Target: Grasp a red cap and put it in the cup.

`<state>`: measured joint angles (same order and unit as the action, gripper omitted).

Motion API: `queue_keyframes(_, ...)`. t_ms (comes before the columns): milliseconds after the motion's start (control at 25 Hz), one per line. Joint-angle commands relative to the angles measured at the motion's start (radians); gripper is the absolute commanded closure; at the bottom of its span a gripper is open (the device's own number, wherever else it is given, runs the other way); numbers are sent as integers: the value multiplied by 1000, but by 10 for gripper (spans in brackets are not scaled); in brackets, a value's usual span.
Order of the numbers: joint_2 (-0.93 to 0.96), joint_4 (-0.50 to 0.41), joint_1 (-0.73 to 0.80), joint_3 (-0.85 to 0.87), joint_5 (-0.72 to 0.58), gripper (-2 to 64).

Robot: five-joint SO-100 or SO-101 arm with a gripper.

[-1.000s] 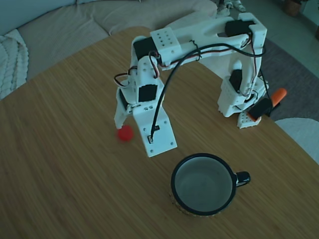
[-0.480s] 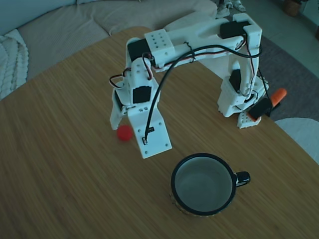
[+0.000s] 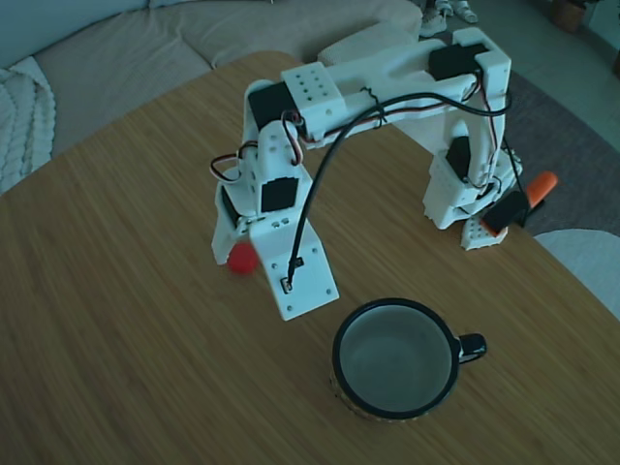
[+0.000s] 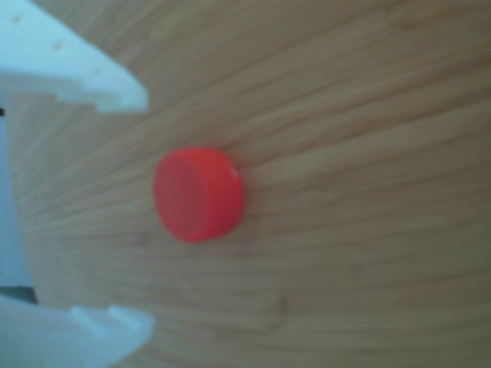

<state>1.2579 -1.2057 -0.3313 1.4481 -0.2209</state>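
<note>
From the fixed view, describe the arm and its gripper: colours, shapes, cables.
The arm is white printed plastic in blocky segments with black servo motors set in the joints. A black cable loops down to a flat white plate by the gripper. The fingers are white with stepped edges. An orange part sits by the base.

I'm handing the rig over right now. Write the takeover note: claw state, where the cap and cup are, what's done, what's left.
Claw: open, empty, low over the table, one finger on each side of the cap.
Red cap: flat on the wooden table, between the fingers but slightly ahead of the tips, untouched.
Cup: upright and empty, right of the claw in the fixed view.
Done: approach and lining up.
Left: advance a little, close on the cap, lift, carry over the cup, release.
</note>
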Motion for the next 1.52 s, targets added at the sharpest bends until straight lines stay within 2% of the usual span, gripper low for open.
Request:
queue_keyframes(0,-12,2,-3,-71,-6,301)
queue_keyframes(160,-77,-8,-3,-107,-2,301)
queue_keyframes(920,-155,-37,-8,-169,-5,301)
queue_keyframes(1480,-156,-37,-124,-163,-35,301)
